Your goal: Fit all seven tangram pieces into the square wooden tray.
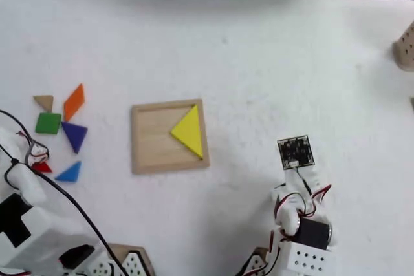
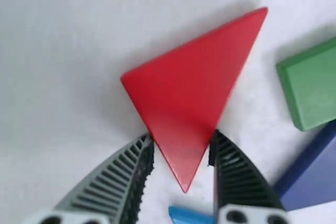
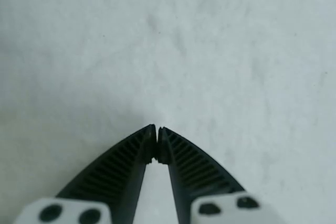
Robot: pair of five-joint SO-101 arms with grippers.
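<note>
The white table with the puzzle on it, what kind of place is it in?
Probably a robotics lab or workshop bench: two wired robot arms and a bare circuit board share the table with a wooden tray and tangram pieces.

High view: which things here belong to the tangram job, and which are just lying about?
Job: wooden tray; yellow triangle inside it; orange parallelogram, tan triangle, green square, purple triangle and blue triangle loose beside it; red triangle in the left claw.
Lying about: pale perforated block at the edge of the table.
</note>
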